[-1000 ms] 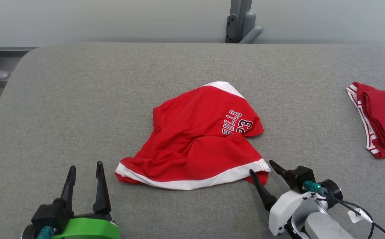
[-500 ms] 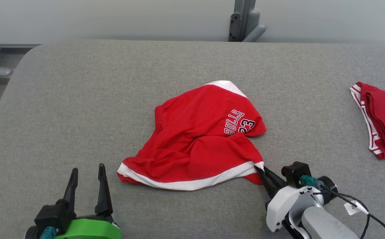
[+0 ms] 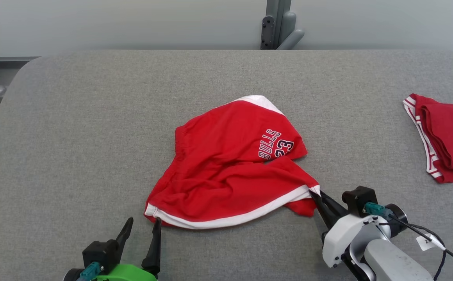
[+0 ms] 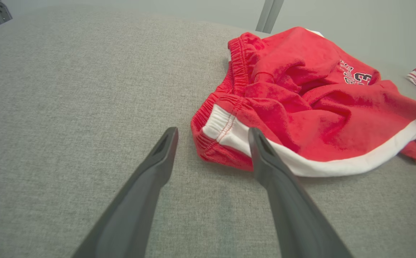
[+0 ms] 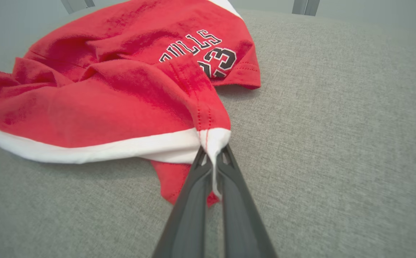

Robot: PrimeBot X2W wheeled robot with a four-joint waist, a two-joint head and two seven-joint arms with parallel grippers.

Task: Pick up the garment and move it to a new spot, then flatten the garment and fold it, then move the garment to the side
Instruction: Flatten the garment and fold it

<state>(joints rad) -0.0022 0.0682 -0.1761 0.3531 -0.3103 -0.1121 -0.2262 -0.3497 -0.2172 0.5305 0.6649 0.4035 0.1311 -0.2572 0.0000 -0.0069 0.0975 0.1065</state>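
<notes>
Currently: the garment (image 3: 230,168), a pair of red shorts printed "BULLS 23", lies crumpled near the middle of the grey counter (image 3: 74,136). Its white hem band (image 3: 226,220) runs along the near edge.

Right pincer (image 3: 314,194): pressed together on the garment's near right corner. The right wrist view shows this plainly — the white band is caught between the two dark fingers and the cloth is drawn to a point at the tips. A small red flap lies just under the pinch.

Left pincer (image 3: 143,221): spread, holding nothing, with its tips at the garment's near left corner. In the left wrist view one finger (image 4: 265,161) overlaps the white band and the other sits over bare counter. Contact with the cloth — cannot tell.

Second red garment (image 3: 445,140), white-striped, lies at the counter's right edge, well apart from the first. A grey post (image 3: 275,23) stands beyond the far edge.
</notes>
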